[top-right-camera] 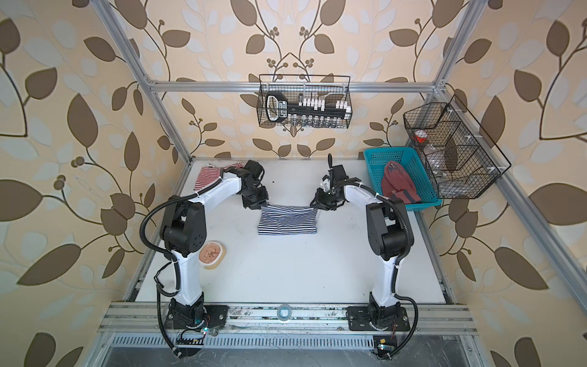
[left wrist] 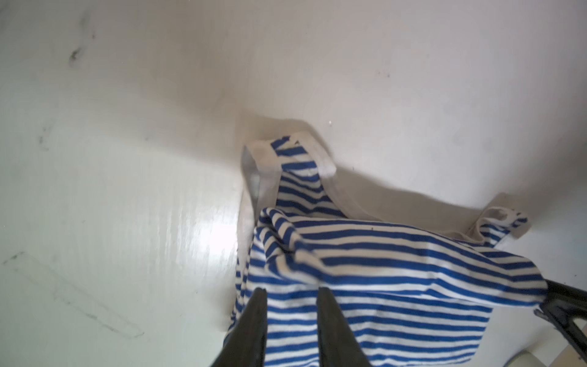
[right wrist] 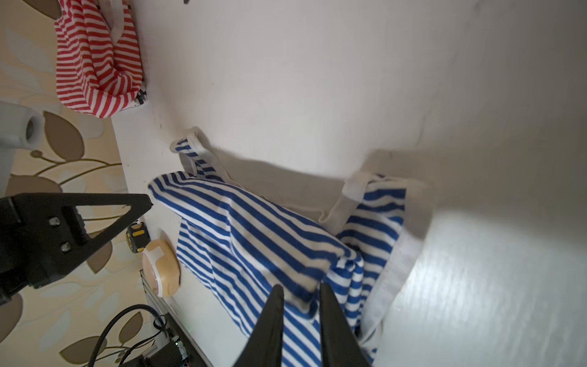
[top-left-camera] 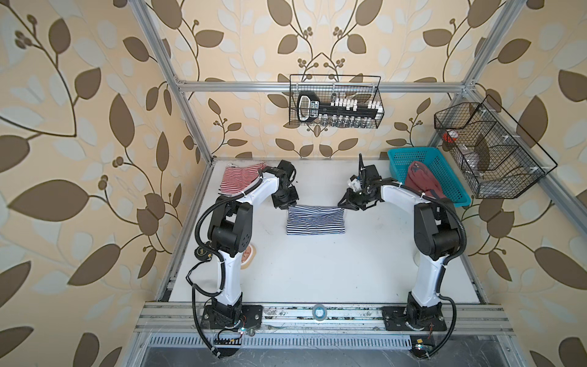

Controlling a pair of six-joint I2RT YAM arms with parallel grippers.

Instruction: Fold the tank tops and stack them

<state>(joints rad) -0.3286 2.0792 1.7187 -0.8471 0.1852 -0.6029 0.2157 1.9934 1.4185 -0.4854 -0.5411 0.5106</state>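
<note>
White desk is occupied at its middle by the navy-white striped top, folded into a rough rectangle with the white-trimmed straps exposed at the far edge. Its far edge is spanned by both pincers, one at each corner.

Left pincer: jaws are seen slightly apart, stripes visible through the gap.

Right pincer: jaws are likewise narrowly parted, with a fold edge lying in the gap.

Red-white striped top is noted crumpled beyond the left pincer, apart from it. Dusty red top is seen draped in the teal basket, outward of the right pincer.
</note>
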